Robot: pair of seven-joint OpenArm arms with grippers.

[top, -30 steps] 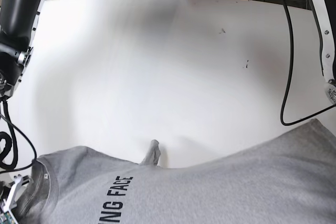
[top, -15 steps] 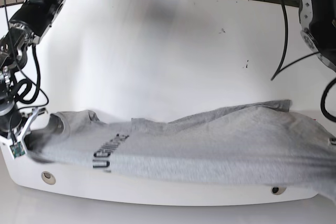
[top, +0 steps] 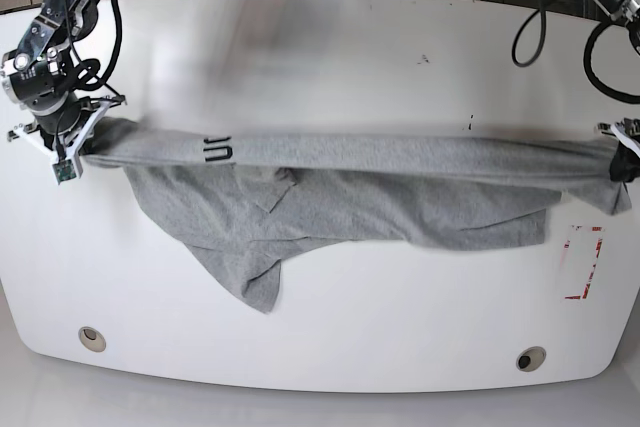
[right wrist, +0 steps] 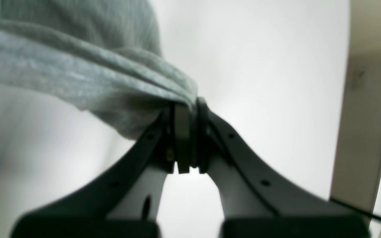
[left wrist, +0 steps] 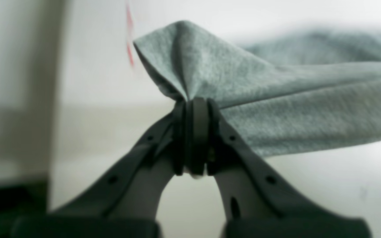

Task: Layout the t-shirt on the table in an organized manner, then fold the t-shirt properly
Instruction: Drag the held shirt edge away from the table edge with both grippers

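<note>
The heather-grey t-shirt (top: 350,187) is stretched in a taut band across the white table (top: 330,67), with loose cloth sagging toward the front and black lettering near its left end. In the base view my right gripper (top: 88,143) pinches the shirt's left end, and my left gripper (top: 618,159) pinches its right end. In the left wrist view the left gripper (left wrist: 193,102) is shut on a bunched corner of the t-shirt (left wrist: 276,96). In the right wrist view the right gripper (right wrist: 185,102) is shut on a rolled edge of the t-shirt (right wrist: 88,79).
A red-and-white rectangular mark (top: 584,259) lies on the table just in front of the shirt's right end. Two round metal grommets (top: 91,337) (top: 530,358) sit near the front edge. Cables (top: 540,17) hang at the back right, beyond the table.
Both grippers have carried the t-shirt from the front edge toward the table's middle. The shirt is now pulled into a straight band, with more cloth lying on the table.
</note>
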